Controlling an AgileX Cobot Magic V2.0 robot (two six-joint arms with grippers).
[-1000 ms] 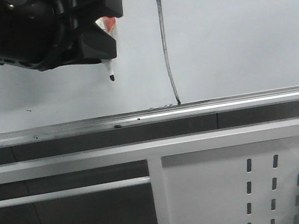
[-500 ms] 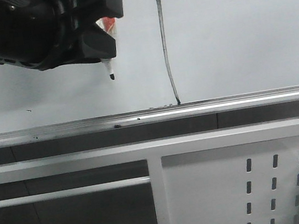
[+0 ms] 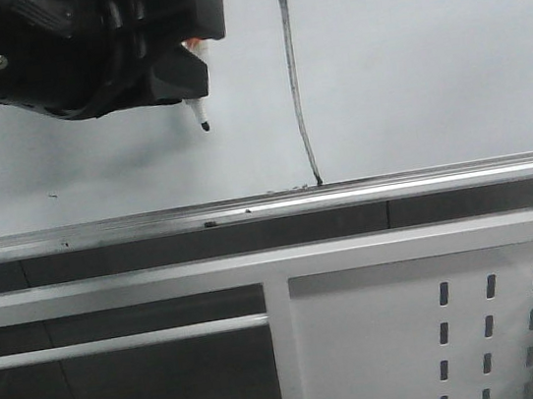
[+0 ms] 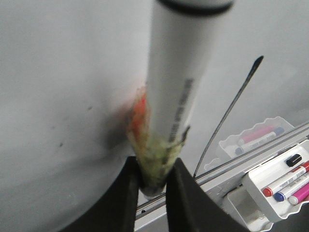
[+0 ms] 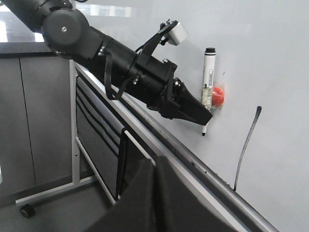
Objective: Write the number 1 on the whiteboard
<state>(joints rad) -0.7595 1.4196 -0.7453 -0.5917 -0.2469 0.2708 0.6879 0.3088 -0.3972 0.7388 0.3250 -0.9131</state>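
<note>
Left end effector: the black left end effector [image 3: 190, 66] is clamped on a white-barrelled marker pen [image 4: 181, 92], its dark tip [image 3: 205, 126] pointing down towards the board's lower rail.
Why held so: the tip appears lifted clear of the surface, which I judge suits a withdrawal after writing.
Number 1: the long thin black marker stroke [image 3: 296, 86] runs from low on the large glossy pale grey whiteboard [image 3: 425, 58] down to its silver rail [image 3: 394, 185], beside the pen and apart from it.
Right end effector: the dark right end effector [image 5: 153, 166] shows closed fingers, holding nothing visible.
Change: against the earlier front view, the pen tip sits slightly higher and nearer the stroke; the stroke itself is unchanged.
Progress: the digit looks complete.
</note>
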